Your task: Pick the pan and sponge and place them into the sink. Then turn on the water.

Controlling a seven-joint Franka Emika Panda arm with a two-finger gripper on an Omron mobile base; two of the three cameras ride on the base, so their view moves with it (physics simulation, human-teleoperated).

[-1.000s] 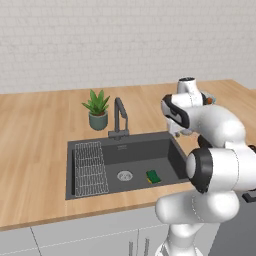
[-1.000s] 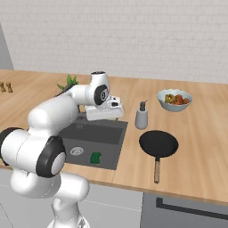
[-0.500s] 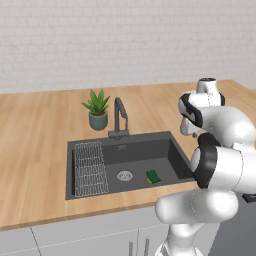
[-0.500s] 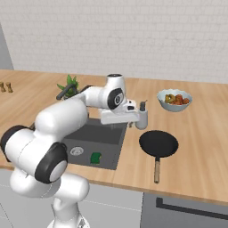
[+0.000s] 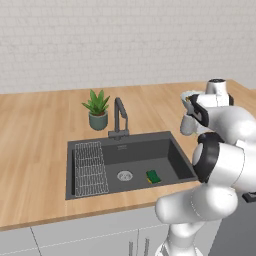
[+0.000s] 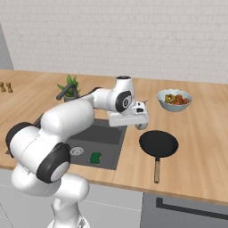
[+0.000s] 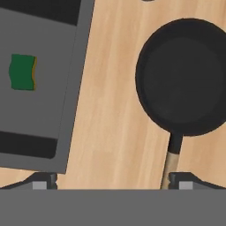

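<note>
Hand view looks straight down on the pan (image 7: 185, 77), which lies flat on the wooden tabletop (image 7: 110, 101) with its handle pointing toward the end effector (image 7: 112, 180). The two fingertips (image 7: 43, 181) stand wide apart at the bottom edge with nothing between them; the handle's end lies just beside the right-hand tip in this view. A strip of bare wood separates the pan's rim from the sink (image 7: 66, 88) edge. The sponge (image 7: 23, 72), green side up, lies on the sink floor, apart from the walls.

Right base view shows the end effector (image 6: 133, 119) hovering over the tabletop (image 6: 200, 142) between the sink (image 6: 104, 138) and the pan (image 6: 158, 144), by the sink's far right corner. A bowl (image 6: 174, 100) of food sits well behind the pan, with open wood all round the pan and toward the front edge. The sponge (image 6: 95, 157) rests near the drain.

Left base view has the faucet (image 5: 120, 117) and a potted plant (image 5: 97, 109) behind the sink (image 5: 130, 162), and a wire rack (image 5: 90, 167) along its left side.
</note>
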